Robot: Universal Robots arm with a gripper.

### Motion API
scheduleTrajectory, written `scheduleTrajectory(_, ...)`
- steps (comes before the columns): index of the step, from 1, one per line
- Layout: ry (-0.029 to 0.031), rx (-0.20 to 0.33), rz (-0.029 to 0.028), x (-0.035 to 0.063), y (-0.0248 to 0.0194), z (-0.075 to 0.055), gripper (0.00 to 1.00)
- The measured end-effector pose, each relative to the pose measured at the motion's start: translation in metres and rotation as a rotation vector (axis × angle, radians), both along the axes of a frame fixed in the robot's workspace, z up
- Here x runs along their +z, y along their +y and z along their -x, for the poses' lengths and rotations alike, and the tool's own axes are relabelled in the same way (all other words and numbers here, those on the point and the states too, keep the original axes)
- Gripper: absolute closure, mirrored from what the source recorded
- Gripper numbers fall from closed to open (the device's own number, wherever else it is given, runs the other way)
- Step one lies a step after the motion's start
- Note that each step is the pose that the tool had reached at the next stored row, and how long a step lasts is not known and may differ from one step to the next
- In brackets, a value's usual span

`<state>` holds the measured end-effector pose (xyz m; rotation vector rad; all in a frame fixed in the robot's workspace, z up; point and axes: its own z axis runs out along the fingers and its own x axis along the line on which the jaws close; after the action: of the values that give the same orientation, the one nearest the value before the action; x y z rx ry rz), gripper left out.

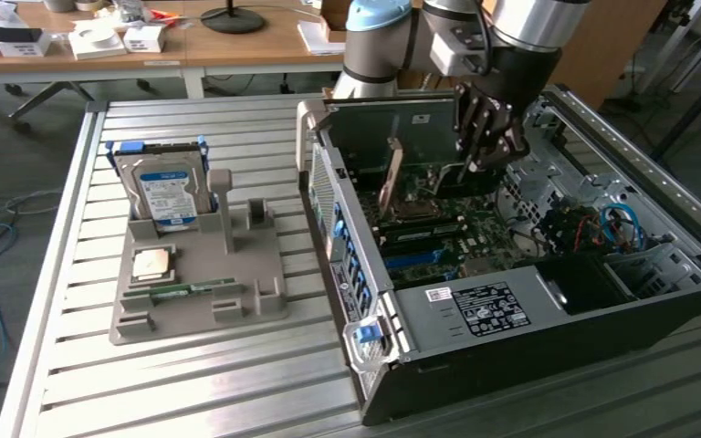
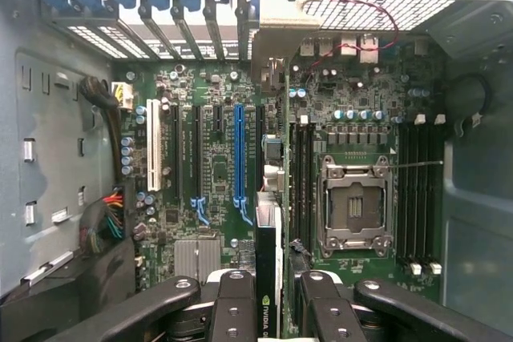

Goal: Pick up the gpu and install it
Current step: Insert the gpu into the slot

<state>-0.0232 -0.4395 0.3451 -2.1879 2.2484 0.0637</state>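
Note:
The gpu, a dark green card with a silvery bracket along one end, hangs upright over the open computer case. My gripper is shut on the card's edge farthest from the bracket. In the wrist view the gpu is seen edge-on between my black fingers, its bracket toward the case's rear slots. The card sits above the motherboard, roughly between the blue expansion slot and the CPU socket. I cannot tell whether it touches a slot.
A grey fixture on the slatted table holds an upright hard drive, a CPU chip and a memory stick. Cables and case walls flank the motherboard. A wooden desk stands behind.

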Motion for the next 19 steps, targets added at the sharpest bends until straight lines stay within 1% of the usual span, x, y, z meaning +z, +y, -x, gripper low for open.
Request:
scheduleTrajectory(10, 0.0000, 0.000, 0.0000, -0.0054, 0.0000, 0.0000, 0.74)
scheduleTrajectory(19, 0.0000, 0.000, -0.0001, -0.0061, 0.0000, 0.0000, 0.74)
